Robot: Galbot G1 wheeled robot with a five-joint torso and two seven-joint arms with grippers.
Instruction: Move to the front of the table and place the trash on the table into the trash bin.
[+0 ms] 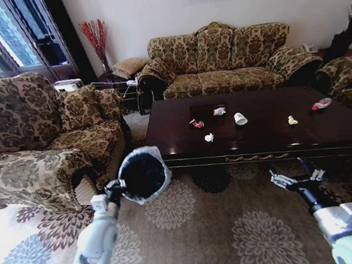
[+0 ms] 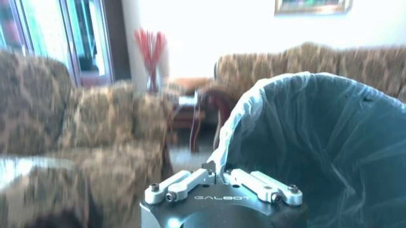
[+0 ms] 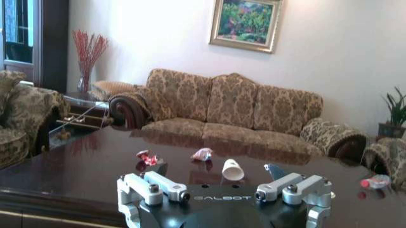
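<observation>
the left gripper point(image 1: 114, 191) is clamping its fingers on the rim of the trash bin point(image 1: 143, 174), a black pail with a thin white liner folded over its edge, and is holding it tipped so the dark opening is facing the head camera, off the front left corner of the table point(image 1: 185, 147) and above the patterned carpet point(image 1: 199, 235). in the left wrist view the fingers point(image 2: 190, 183) are sitting drawn together against the liner point(image 2: 254, 107), and the word "galbot" is reading in pale letters on the gripper body.

the right gripper point(image 1: 297, 177) is hovering just short of the table's front edge with its fingers spread wide and nothing between them; the right wrist view is showing the same "galbot" lettering between the two parted fingers point(image 3: 152, 186).

the trash is lying scattered on the glossy dark top: a red-and-white wrapper point(image 1: 196, 123), a crumpled white paper point(image 1: 209, 138), another wrapper point(image 1: 219, 111), a white cup point(image 1: 240, 118) on its side, a yellowish scrap point(image 1: 292, 120), and a small clear bottle point(image 1: 321, 104) with a red label whose writing is too small to read.

a floral sofa point(image 1: 231, 56) is standing behind the table and an armchair point(image 1: 37, 140) to its left
</observation>
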